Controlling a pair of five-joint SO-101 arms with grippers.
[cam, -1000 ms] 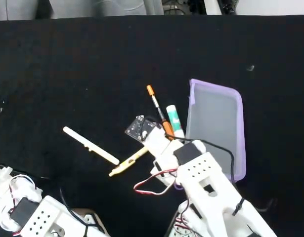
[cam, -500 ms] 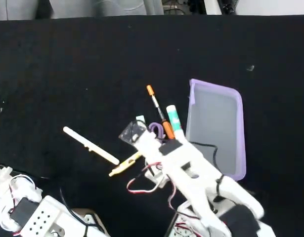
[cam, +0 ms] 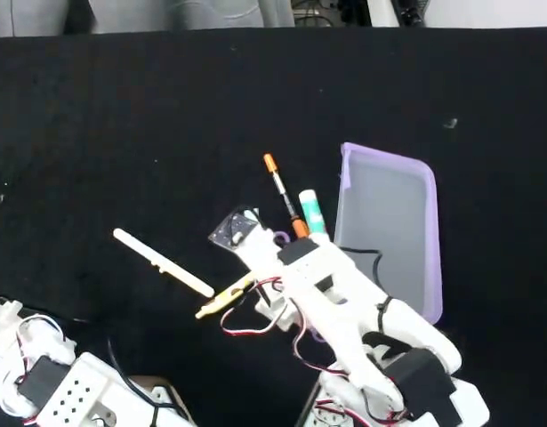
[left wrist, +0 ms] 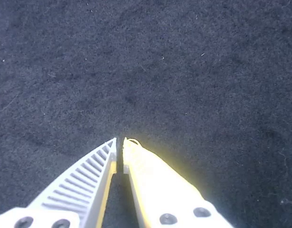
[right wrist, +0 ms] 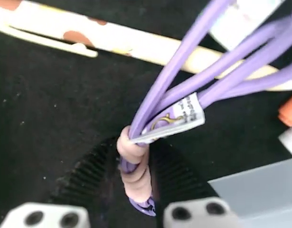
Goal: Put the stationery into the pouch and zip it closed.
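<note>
A translucent purple-edged pouch [cam: 389, 233] lies flat at the right of the black table. Beside its left edge are an orange pen [cam: 280, 189] and a white-and-green glue stick [cam: 312, 213]. A white pen [cam: 162, 261] and a yellow pen [cam: 223, 297] lie further left. My right gripper [right wrist: 134, 148] is shut on a bundle of purple cord [right wrist: 183, 95] with a small white tag, just left of the pouch; in the high view it sits at the right gripper [cam: 246, 236]. My left gripper [left wrist: 120, 142] is shut on nothing over bare cloth.
The left arm's base [cam: 42, 382] sits at the near left corner. A cream pen with orange spots [right wrist: 136, 42] lies just beyond the held cord. The pouch's grey wall [right wrist: 259, 185] is close beside the right fingers. Bare black cloth spreads across the far and left table.
The right arm has swung left, away from the pouch's edge, with its gripper tip shifting a little left over the pens. The left arm has kept still.
</note>
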